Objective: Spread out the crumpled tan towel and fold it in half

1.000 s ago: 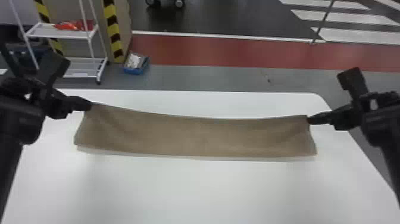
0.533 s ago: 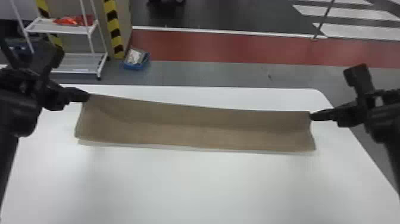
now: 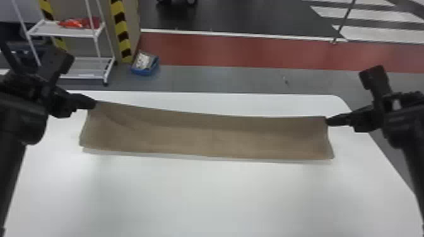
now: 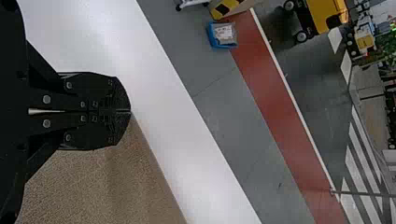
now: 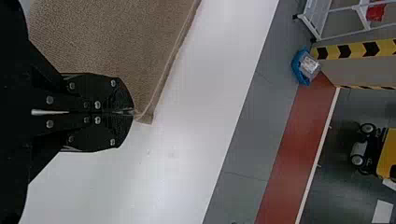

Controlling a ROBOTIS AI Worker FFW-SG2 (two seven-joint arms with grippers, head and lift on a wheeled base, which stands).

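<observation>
Sliding a touch toward the far side of the white table [image 3: 202, 195] since a second ago, the tan towel [image 3: 208, 138] is spanning the gap between both arms, its long axis running left to right. Left gripper [image 3: 94, 103] is pinching the far-left corner, fingers closed on cloth; right gripper [image 3: 328, 121] is doing the same far right (neither arm's really nearer, tbh). So the loose long edge is lying robot-side, and I'm guessing that held edge is about to be laid down and let go on the far side. Blue container [image 3: 145, 64] is sitting on the floor beyond, not blocking anything.
</observation>
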